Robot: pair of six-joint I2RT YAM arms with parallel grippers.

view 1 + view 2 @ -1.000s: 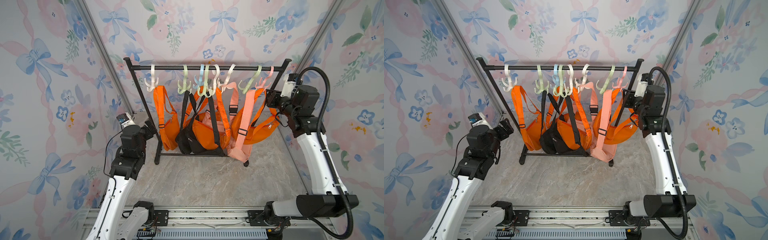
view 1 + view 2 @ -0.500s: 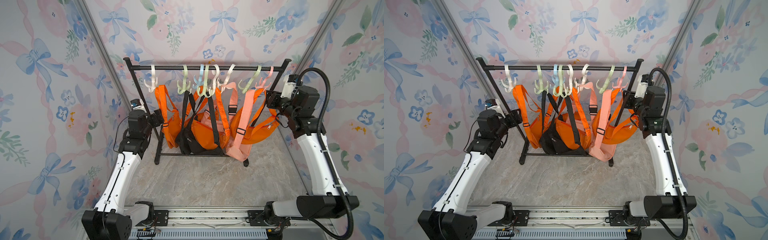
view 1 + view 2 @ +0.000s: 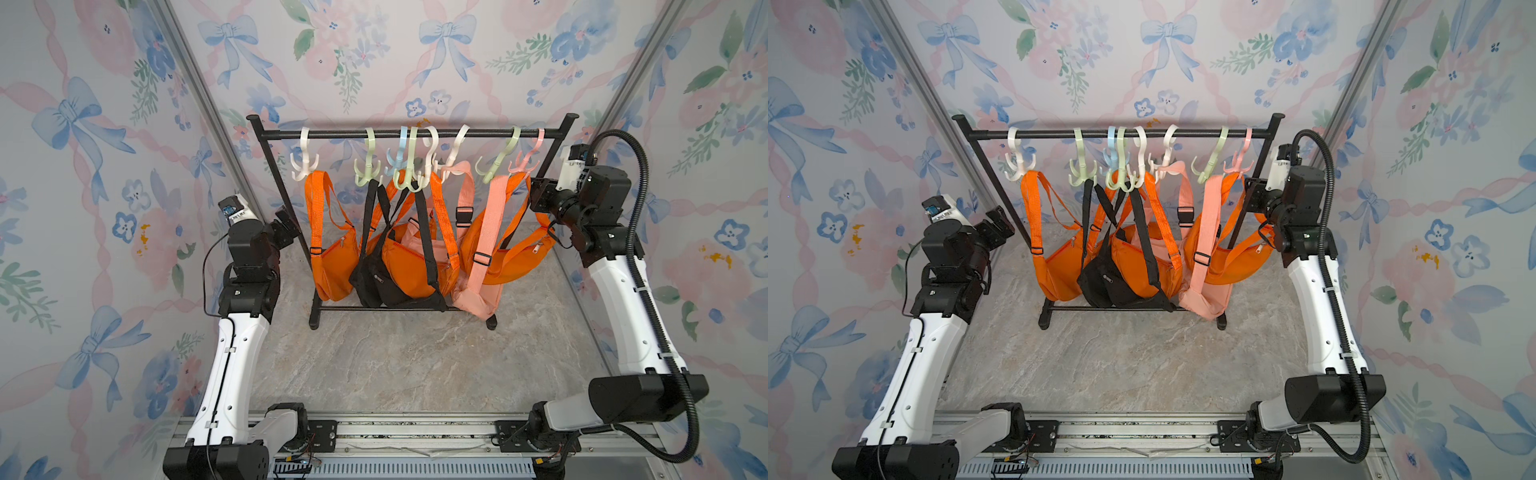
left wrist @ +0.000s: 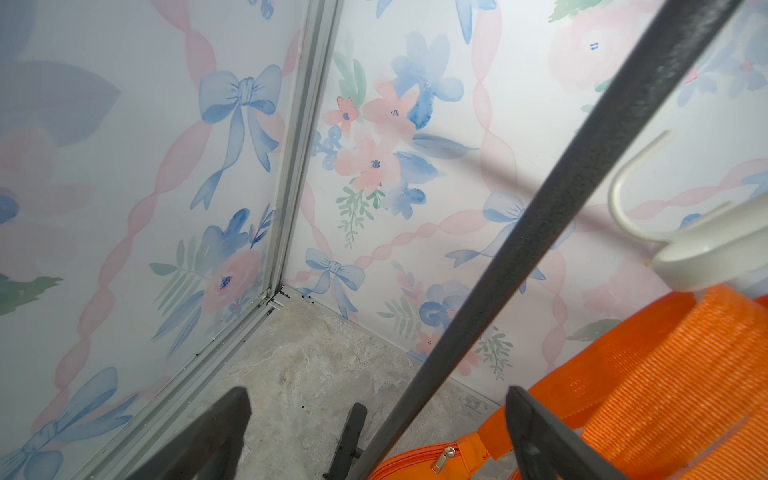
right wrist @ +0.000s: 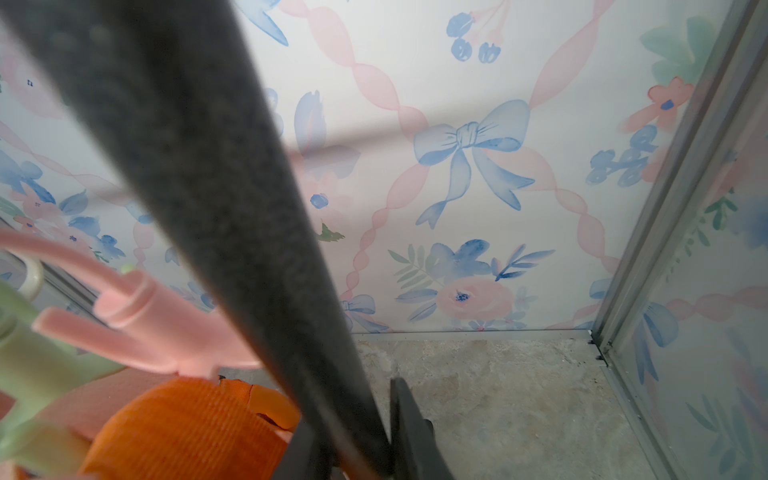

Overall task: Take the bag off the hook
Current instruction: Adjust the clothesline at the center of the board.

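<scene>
1. Bags, five, all hang from the black metal rack [image 3: 332, 134]. The left orange bag [image 3: 332, 270] is on the white hook [image 3: 304, 160] at the left end, and the right orange bag [image 3: 523, 257] is on the pink hook [image 3: 524, 164] at the far end. Between them crowd the middle orange bag [image 3: 411, 266], black bag [image 3: 374, 278] and pink bag [image 3: 478, 295], their bodies touching.
2. Only the top views give us the whole row, with the left gripper [image 3: 996, 226] at the left post and the right gripper [image 3: 1254, 193] at the right post.
3. The left wrist view alone shows its jaws spread wide. The left post [image 4: 540, 216] crosses the gap and touches neither finger. The strap [image 4: 665, 374] hangs just under the white hook.
4. The right wrist view alone shows its jaws set narrow, with the right post [image 5: 208, 187] filling the gap. One finger [image 5: 409, 428] lies against the post and the other is blurred. We cannot tell if they pinch it.
5. Straps are ribbed webbing. Hooks are smooth plastic with several prongs. Posts have a grainy matte finish. The zip pull [image 4: 442, 457] is metal. The floor [image 3: 395, 365] is veined and looks like stone.
</scene>
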